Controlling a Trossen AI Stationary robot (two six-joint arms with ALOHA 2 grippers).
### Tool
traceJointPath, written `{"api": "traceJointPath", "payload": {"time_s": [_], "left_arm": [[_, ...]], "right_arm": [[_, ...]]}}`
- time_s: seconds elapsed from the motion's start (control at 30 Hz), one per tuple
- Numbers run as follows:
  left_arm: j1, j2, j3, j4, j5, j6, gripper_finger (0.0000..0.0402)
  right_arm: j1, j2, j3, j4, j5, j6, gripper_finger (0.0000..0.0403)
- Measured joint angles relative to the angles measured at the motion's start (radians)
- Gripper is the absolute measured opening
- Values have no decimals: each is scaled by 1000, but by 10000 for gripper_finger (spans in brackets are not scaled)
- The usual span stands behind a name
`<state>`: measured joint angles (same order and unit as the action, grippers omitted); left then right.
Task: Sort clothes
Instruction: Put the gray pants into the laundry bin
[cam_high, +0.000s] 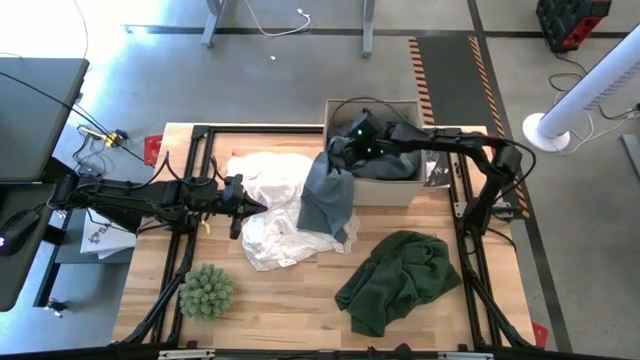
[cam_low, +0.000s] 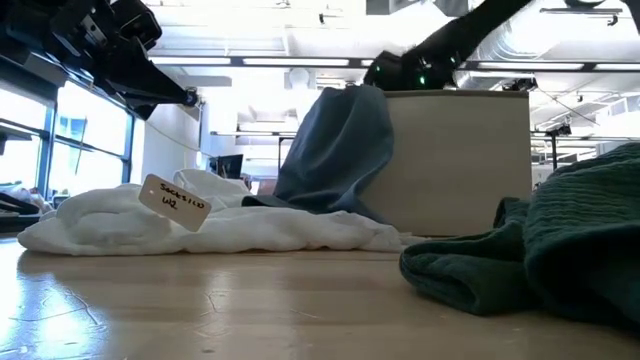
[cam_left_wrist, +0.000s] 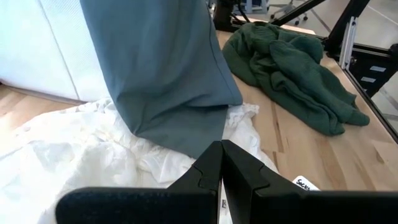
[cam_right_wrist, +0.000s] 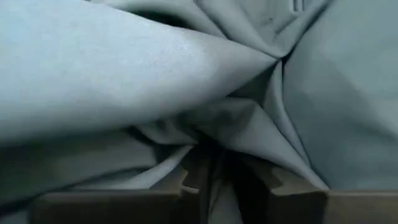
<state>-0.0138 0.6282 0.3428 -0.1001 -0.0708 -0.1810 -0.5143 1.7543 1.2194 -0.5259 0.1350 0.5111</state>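
Note:
My right gripper (cam_high: 347, 148) is opening on a grey garment (cam_high: 330, 195) at the left wall of a cardboard box (cam_high: 400, 165). The garment hangs down from it beside that wall (cam_low: 335, 150). A large white garment (cam_high: 268, 215) lies spread on the table, also seen in the low view (cam_low: 200, 225). My left gripper (cam_high: 240, 206) is shut and empty above it; in the left wrist view (cam_left_wrist: 221, 158) it points toward the grey garment (cam_left_wrist: 168, 74). A dark green garment (cam_high: 400, 275) lies crumpled at the near right. My right gripper has a gathered bunch of folds at the grey garment's upper end (cam_right_wrist: 217, 134) between its two fingers, several layers. The garment hangs below the gripper beside the box's left wall. Its lower end (cam_high: 328, 228) lies on the white garment.
A spiky green ball (cam_high: 207, 290) sits at the table's near left. A paper tag (cam_low: 175, 200) lies on the white garment. The box stands at the far middle. Black frame rails (cam_high: 195, 200) run along the table's left and right sides.

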Motion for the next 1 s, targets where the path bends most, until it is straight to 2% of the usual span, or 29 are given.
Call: {"api": "traceJointPath", "payload": {"time_s": [0.13, 0.23, 0.33, 0.43, 0.57, 0.73, 0.9, 1.0], "left_arm": [[0, 0, 0, -2, 0, 0, 7], [0, 0, 0, -8, 1, -3, 7], [0, 0, 0, -18, 1, -23, 7], [0, 0, 0, -24, 1, -27, 7], [0, 0, 0, -28, 1, -27, 7], [0, 0, 0, -29, 1, -27, 7], [0, 0, 0, -28, 1, 3, 7], [0, 0, 0, -20, 0, 8, 7]], "right_arm": [[-9, -73, 225, -226, 28, -43, 71], [31, -128, 385, -365, 102, -47, 71], [133, -163, 477, -446, 200, -49, 71], [274, -203, 492, -479, 282, -45, 71], [485, -205, 392, -461, 315, 49, 71], [682, -185, 125, -300, 365, 311, 71], [730, -132, -187, -25, 466, 733, 71], [705, -67, -320, 278, 485, 796, 71]]}}
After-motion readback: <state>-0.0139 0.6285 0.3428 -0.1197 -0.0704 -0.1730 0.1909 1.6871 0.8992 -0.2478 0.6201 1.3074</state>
